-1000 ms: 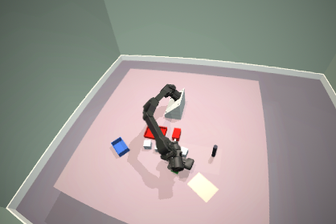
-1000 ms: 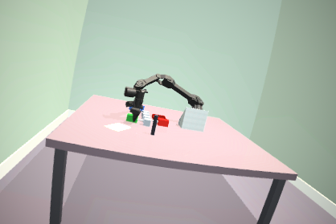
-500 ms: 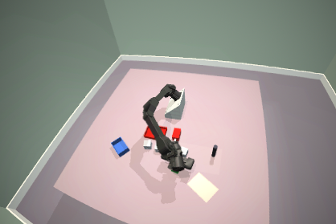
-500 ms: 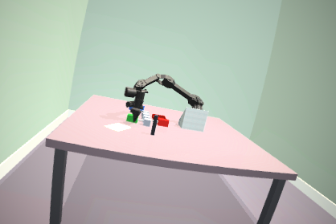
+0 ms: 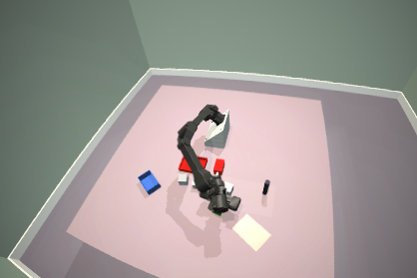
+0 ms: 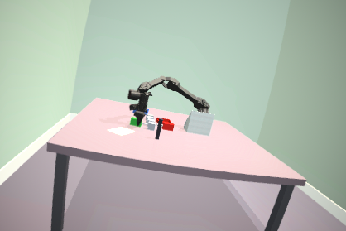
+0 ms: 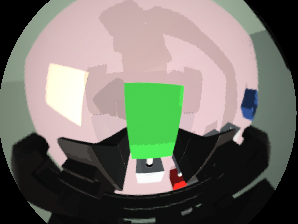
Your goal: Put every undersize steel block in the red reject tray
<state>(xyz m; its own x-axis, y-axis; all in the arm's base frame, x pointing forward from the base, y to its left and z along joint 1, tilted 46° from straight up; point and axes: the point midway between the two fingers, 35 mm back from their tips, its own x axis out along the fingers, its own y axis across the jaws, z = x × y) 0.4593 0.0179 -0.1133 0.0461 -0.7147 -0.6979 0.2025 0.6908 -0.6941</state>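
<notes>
Closed upon a bright green block-shaped GO gauge (image 5: 216, 213) (image 6: 134, 121) (image 7: 153, 117), the black parallel-jaw gripper (image 5: 218, 209) (image 6: 139, 122) (image 7: 149, 125) has its two fingers at opposite sides of the piece. Gauge: located at the end of the jointed black arm (image 5: 191, 156) (image 6: 182, 89), near the pale grey steel blocks; whether its underside touches the table cannot be told.

Steel blocks: a row, partly hidden from above by the arm. One pale grey steel block (image 5: 183, 179) stands just beside the red reject tray (image 5: 186, 164); another pale grey block (image 5: 228, 188) shows beyond the arm's other side. In the wrist view, a light grey block with a dark upper face (image 7: 150, 176) appears just past the gauge, a small white spot on that face. Bore sizes: not legible.

Red box-shaped item (image 5: 218, 165) (image 6: 167, 127): one, near the reject tray, apart from it. Blue open tray (image 5: 149, 182) (image 7: 249, 104): one, well apart from the red tray. Cream flat rectangle (image 5: 251, 232) (image 6: 121, 131) (image 7: 66, 94): one, lying on the pink tabletop (image 5: 294, 144) (image 6: 178, 153). Black cylinder (image 5: 265, 187) (image 6: 158, 129): one, upright. Pale grey wedge-shaped stand (image 5: 217, 139) (image 6: 199, 123): one, near the arm's base end.
</notes>
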